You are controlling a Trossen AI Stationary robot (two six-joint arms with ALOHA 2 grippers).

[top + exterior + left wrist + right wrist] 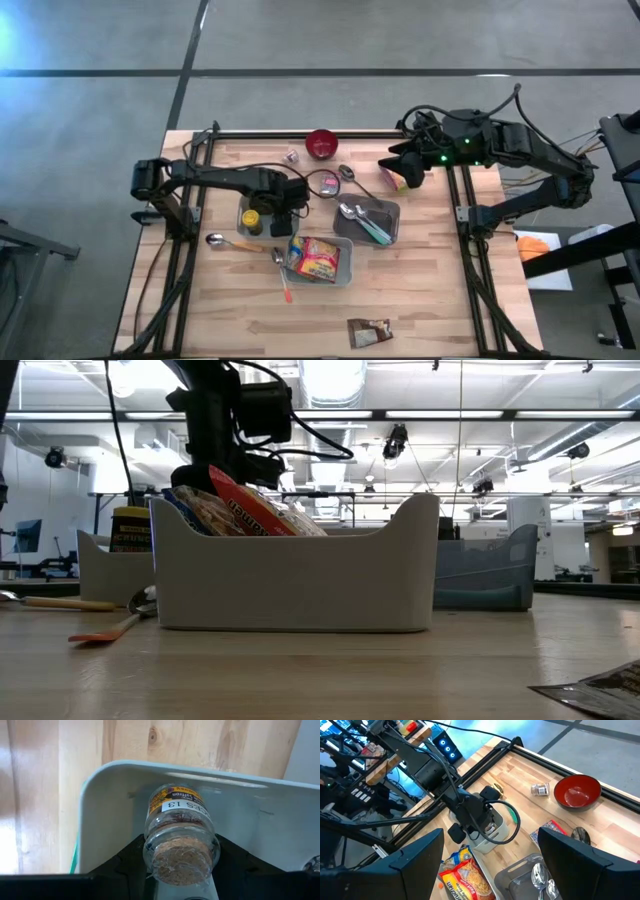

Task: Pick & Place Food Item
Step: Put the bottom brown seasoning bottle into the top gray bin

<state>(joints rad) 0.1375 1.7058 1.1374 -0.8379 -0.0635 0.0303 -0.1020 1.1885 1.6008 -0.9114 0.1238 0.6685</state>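
Observation:
A small glass spice jar (177, 815) with a cork stopper and a yellow label sits between the fingers of my left gripper (180, 865), inside the pale bin (105, 810) at the table's left. My left gripper (283, 212) points straight down into that bin (243, 228) and is shut on the jar. A yellow-lidded jar (251, 217) stands in the same bin. My right gripper (490, 865) hangs open and bare, high over the table's far right (393, 165). My left gripper pinches the spice jar's upper part, just below the cork (150, 851), between its two fingers. The fingers (125, 867) come from above, pointing down, one on each side. The jar's cork end is up. Whether its base rests on the bin floor I cannot tell.
A middle bin (345, 268) holds a noodle packet (315, 258); a grey bin (392, 215) holds spoons. A red bowl (321, 144), a small jar (291, 155), a round tin (328, 184), loose spoons (215, 240) and a packet (368, 332) lie about.

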